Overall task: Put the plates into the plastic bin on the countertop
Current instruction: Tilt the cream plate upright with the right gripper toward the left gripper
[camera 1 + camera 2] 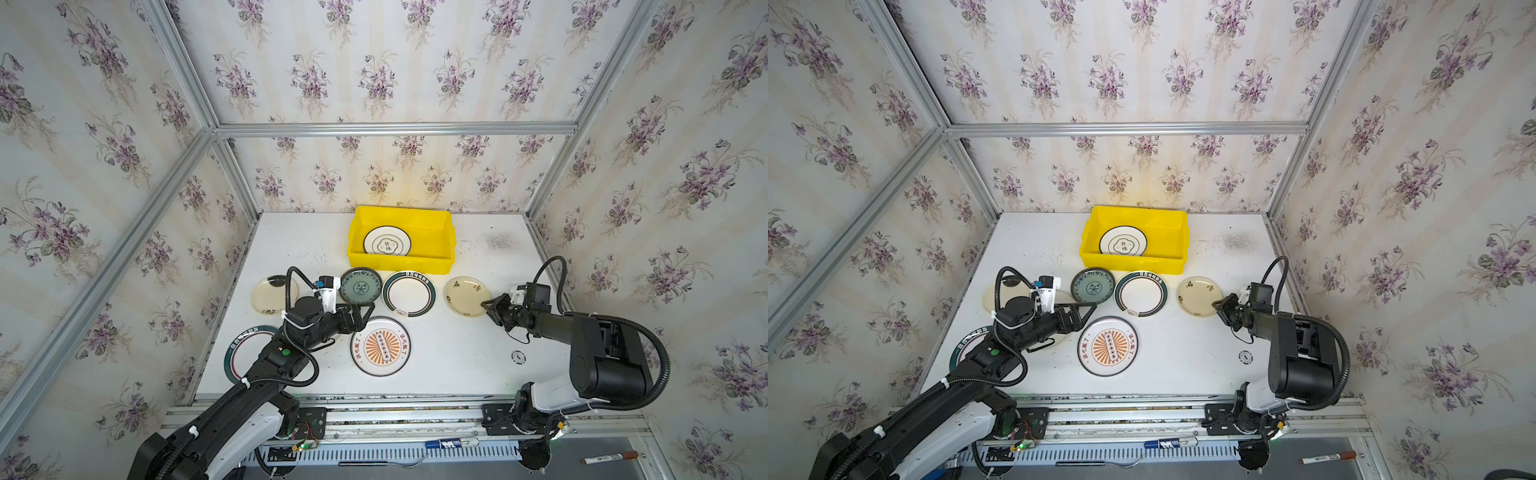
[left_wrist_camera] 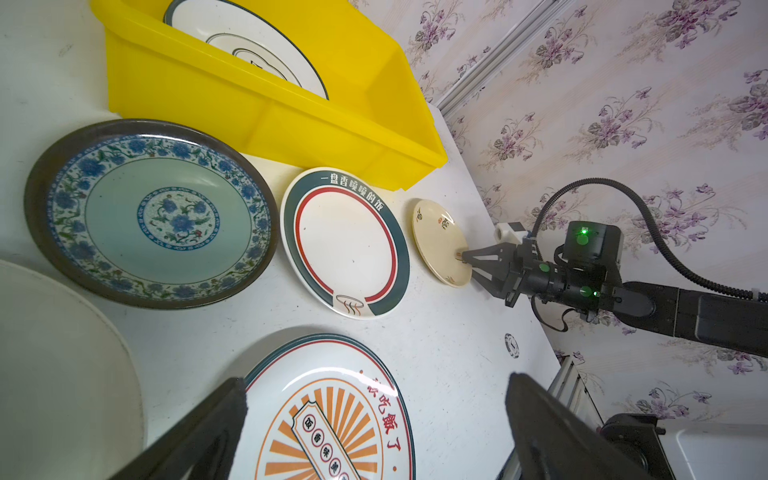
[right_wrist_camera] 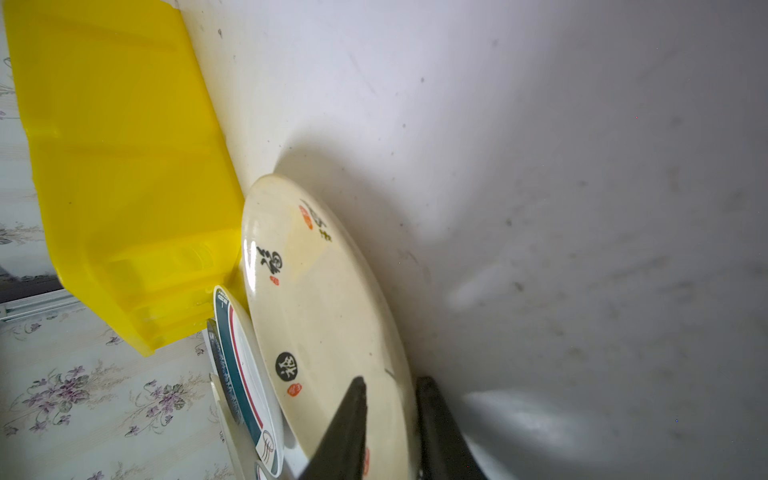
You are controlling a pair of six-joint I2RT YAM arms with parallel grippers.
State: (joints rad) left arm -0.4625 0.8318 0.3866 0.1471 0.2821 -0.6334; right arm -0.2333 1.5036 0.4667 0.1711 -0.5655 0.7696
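The yellow plastic bin stands at the back of the countertop with one white plate inside. My right gripper is closing on the near rim of a small cream plate, one finger above and one below. A green-rimmed plate and a teal floral plate lie in front of the bin. My left gripper hangs open and empty over the edge of the orange sunburst plate. My left arm partly hides a cream plate and another green-rimmed plate.
Wallpapered walls with aluminium rails close in the left, back and right sides. A small round mark sits on the countertop near the right arm. Markers lie below the front rail.
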